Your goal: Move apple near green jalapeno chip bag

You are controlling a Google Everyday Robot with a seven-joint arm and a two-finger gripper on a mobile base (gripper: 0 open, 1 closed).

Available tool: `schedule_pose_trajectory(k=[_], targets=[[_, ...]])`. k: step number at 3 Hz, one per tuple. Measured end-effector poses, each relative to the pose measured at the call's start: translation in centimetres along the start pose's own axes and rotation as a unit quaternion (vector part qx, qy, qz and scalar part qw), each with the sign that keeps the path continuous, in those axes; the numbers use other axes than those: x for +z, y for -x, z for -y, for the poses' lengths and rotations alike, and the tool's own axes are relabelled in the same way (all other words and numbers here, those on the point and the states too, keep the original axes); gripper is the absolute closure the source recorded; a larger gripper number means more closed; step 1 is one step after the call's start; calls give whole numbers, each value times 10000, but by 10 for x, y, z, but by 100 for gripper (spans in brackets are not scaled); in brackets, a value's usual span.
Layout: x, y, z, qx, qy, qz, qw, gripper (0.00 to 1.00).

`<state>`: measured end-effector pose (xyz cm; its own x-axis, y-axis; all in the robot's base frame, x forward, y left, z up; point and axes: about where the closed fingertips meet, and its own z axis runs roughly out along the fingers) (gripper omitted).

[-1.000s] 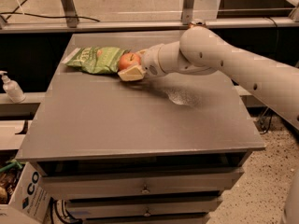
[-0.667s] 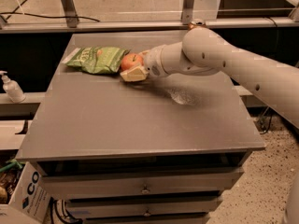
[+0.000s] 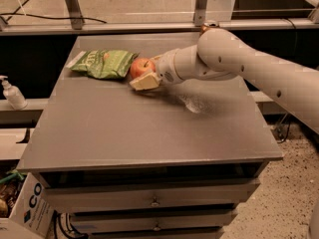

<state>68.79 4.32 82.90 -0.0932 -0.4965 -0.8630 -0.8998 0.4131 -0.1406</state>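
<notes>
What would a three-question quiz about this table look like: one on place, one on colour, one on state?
1. Where is the apple?
A. Beside the chip bag
B. At the table's front edge
C. On the floor
2. What colour is the chip bag?
A. Blue
B. Red
C. Green
3. How is the chip bag placed?
A. Standing upright
B. Lying flat
C. Hanging off the edge

Answers:
1 A: the apple sits by the bag's right end, with the gripper at it.
2 C: the wrapper is green.
3 B: it lies flat on the table.

Pincer (image 3: 143, 73) around apple (image 3: 140, 65); bag (image 3: 102, 63) just beyond
</notes>
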Motion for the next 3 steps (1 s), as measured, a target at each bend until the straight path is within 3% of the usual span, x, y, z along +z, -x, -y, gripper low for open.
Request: schedule_pose_trajectory(k=[1, 2, 3], targets=[[3, 2, -9, -67, 115, -52, 9999, 0], [3, 2, -10, -70, 120, -53, 9999, 0], [-10, 12, -11, -91, 108, 195, 9997, 0]])
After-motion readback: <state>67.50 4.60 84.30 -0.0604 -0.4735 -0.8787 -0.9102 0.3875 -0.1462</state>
